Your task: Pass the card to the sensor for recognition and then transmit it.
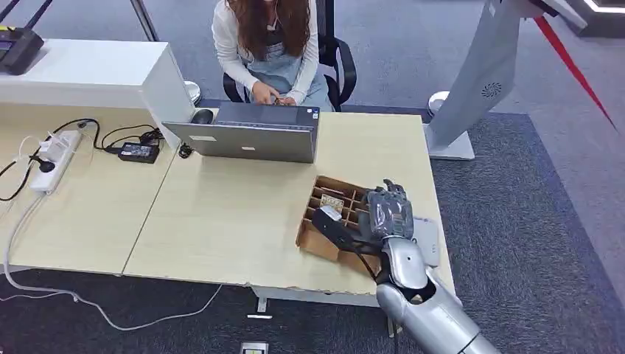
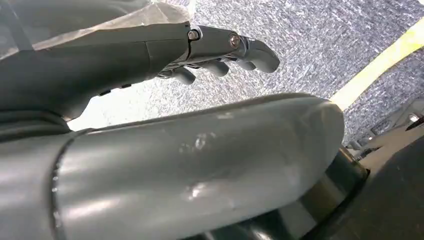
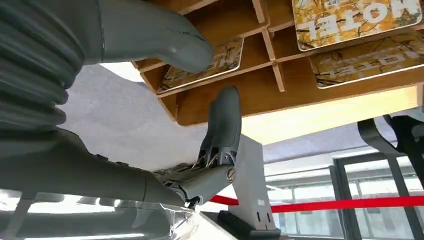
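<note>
R hand [image 1: 388,212] sits over the far-right part of the wooden divided box [image 1: 324,237] near the desk's [image 1: 221,214] front edge, fingers [image 3: 222,120] spread, nothing gripped; thumb rests by a compartment w/ a card [image 3: 210,62]. More cards [image 3: 357,17] lie flat in neighbouring slots. White sensor pad [image 1: 427,240] just R of the box, partly behind the wrist. L hand [image 2: 220,50] hangs over carpet, fingers loosely curled, empty. Further back: laptop [image 1: 247,133], a person [image 1: 269,44] sitting, hands in lap.
</note>
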### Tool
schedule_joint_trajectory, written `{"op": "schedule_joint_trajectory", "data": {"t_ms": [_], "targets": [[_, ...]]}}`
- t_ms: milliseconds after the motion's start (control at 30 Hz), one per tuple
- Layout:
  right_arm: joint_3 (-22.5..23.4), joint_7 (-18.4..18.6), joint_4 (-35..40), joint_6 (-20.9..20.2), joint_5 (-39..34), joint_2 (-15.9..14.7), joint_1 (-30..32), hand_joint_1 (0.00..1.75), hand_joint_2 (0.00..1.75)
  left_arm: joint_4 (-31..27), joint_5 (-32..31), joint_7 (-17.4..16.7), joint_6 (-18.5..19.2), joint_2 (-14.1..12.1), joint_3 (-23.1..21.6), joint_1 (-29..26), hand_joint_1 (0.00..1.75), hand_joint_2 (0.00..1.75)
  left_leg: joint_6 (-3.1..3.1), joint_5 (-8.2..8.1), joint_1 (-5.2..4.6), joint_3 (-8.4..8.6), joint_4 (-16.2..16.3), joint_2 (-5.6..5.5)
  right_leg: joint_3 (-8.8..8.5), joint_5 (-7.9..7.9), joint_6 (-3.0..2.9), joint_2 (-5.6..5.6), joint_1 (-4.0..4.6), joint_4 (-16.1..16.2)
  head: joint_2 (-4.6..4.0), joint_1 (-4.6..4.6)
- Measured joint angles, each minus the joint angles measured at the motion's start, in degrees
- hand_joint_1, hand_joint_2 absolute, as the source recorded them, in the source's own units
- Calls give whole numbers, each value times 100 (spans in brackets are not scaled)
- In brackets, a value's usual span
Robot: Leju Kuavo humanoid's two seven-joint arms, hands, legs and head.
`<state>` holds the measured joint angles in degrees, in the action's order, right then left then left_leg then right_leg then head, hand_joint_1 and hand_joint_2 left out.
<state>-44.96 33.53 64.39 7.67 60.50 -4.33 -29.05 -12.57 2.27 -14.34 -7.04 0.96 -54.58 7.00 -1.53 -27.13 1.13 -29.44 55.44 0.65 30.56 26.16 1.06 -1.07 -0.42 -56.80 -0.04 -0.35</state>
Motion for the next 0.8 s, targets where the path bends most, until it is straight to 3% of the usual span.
{"op": "schedule_joint_trajectory", "data": {"t_ms": [800], "targets": [[-2, -9, -146, -7, -42, 74, -20, 103, 175, 0, 7, 7, 0, 0, 0, 0, 0, 0, 0, 0, 0, 0, 0, 0, 0, 0, 0, 0, 0, 0, 0, 0]]}}
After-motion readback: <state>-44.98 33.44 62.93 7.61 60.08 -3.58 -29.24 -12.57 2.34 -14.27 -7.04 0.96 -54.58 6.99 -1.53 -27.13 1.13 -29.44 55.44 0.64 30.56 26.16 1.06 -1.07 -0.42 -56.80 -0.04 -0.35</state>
